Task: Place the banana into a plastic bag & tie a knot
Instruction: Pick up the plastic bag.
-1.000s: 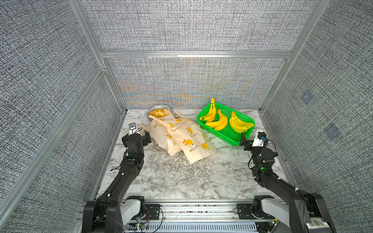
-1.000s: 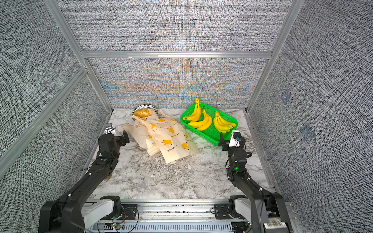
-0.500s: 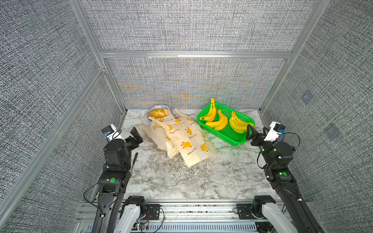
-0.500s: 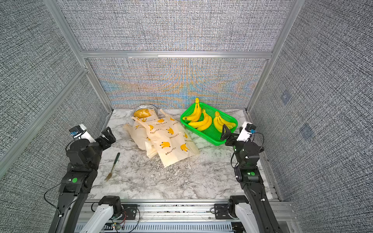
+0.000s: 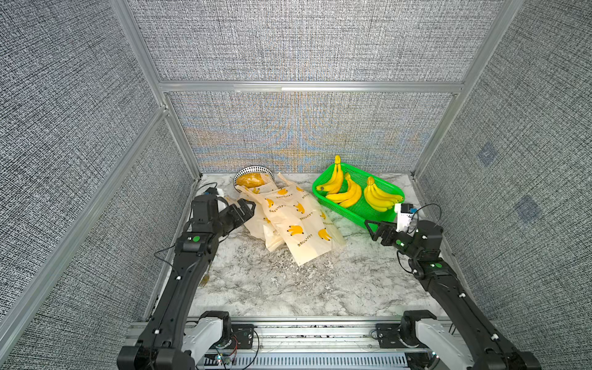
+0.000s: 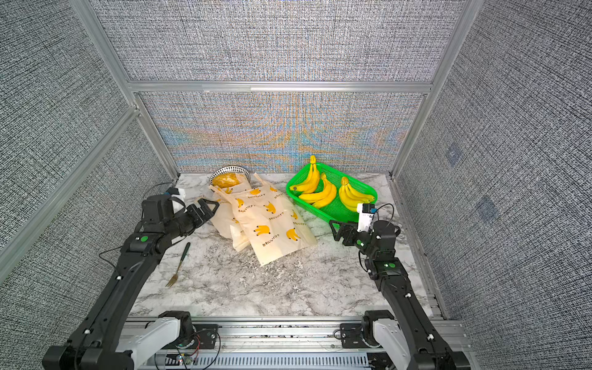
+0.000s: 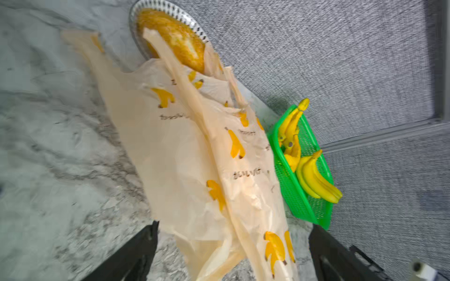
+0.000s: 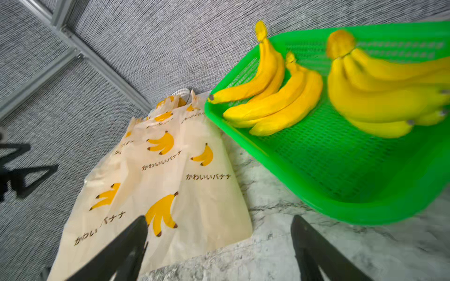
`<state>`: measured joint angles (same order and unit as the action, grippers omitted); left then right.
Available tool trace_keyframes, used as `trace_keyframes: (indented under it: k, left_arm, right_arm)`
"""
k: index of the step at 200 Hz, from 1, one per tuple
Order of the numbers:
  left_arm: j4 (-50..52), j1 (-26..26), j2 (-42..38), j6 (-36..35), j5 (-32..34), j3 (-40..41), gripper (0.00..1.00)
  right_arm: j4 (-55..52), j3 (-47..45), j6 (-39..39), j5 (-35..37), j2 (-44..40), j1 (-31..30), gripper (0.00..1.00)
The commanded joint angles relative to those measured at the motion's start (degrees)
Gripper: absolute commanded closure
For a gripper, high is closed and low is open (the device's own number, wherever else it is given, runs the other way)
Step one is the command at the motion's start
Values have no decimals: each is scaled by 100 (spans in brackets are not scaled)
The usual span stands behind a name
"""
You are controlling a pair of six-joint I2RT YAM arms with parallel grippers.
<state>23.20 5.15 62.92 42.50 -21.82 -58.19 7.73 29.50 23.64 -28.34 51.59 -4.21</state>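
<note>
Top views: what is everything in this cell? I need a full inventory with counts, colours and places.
banana bunches: three, yellow, in the basket
basket: one, green mesh, back right of the table
plastic bags: at least two overlapping, cream with banana prints, table middle, handles reaching over the bowl
bowl: one, black-and-white patterned rim, back of the table
food: one piece, golden brown, in the bowl; kind unclear
fork: one, gold tines, dark handle, on the table beside the left arm
table: one, white-grey marble
left end effector: black, open, at the bags' edge
right end effector: black, open, before the basket
</note>
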Motion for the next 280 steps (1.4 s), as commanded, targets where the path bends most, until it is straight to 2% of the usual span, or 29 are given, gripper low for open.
trace_keyframes:
  k: [1,60,119,139,186,205,236,280]
  left_arm:
    - [-233,2,659,274,-665,-472,1]
    - [1186,-113,3219,-261,-89,-2409,3]
    - [1468,-172,4979,-285,254,-3714,14]
    - [1510,-170,5384,-326,342,-3916,20]
    - [1345,-172,5164,-475,708,-3513,47]
    - [1555,-173,4940,-613,1016,-3663,70]
    - [1870,-167,4625,-901,1211,-4267,99]
    - [2024,-53,3972,-1361,1260,-4876,100]
  right_arm:
    - [186,25,-18,-240,115,-284,9]
    - [-15,109,-57,181,316,-924,11]
    - [-226,30,-131,252,259,-996,13]
    - [-247,-47,-139,244,209,-1008,13]
    - [-221,-202,-122,125,167,-1068,13]
    - [-207,-185,-96,67,198,-1157,14]
    - [-210,-85,-40,78,193,-1341,14]
    - [-211,216,96,24,184,-1555,14]
